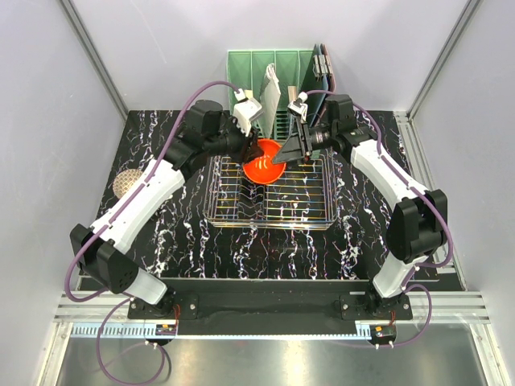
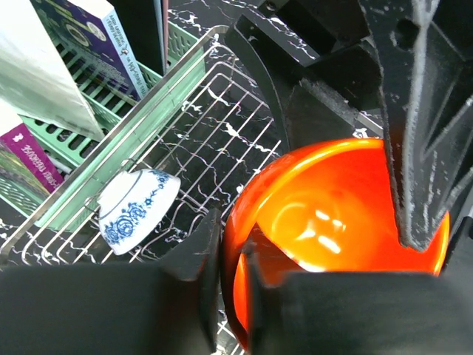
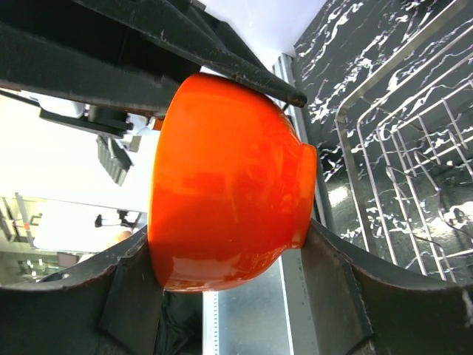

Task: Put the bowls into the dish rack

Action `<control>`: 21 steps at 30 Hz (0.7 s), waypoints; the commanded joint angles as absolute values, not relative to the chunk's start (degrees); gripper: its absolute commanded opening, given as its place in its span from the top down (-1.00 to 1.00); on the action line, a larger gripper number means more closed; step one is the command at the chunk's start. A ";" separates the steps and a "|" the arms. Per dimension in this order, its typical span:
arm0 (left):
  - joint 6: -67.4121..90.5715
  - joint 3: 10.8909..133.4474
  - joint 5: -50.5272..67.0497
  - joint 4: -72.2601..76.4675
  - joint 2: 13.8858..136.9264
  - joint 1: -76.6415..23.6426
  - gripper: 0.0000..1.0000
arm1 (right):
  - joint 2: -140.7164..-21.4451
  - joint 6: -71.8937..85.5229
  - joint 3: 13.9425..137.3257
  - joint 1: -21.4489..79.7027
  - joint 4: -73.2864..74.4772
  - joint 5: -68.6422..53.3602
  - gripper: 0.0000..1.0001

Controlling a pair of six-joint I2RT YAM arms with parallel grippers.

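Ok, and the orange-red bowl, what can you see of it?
The orange-red bowl is glossy, glazed-looking and plain, with a short foot ring. Empty and tipped on its side, it hangs over the dish rack's far edge. The left end effector pinches its rim, one finger inside, one outside. The right end effector brackets it, mouth to foot; whether it grips is unclear.

Rack front open; grn organizer blocks behind.
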State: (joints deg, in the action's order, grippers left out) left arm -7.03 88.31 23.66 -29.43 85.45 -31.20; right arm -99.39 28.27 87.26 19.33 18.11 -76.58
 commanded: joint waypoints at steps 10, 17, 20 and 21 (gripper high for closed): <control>-7.29 88.24 21.01 -25.84 83.50 -31.11 -0.71 | -96.42 28.92 89.56 18.72 17.23 -76.21 1.00; -6.51 90.00 12.24 -25.93 80.08 -29.10 -0.87 | -97.21 18.74 93.24 18.11 28.90 -67.51 1.00; -6.50 89.74 8.63 -25.93 78.14 -27.08 -0.92 | -97.82 14.25 95.88 18.19 34.53 -61.54 1.00; -6.33 89.74 7.22 -25.84 77.70 -26.55 -0.94 | -97.91 13.19 96.58 18.19 36.80 -59.70 1.00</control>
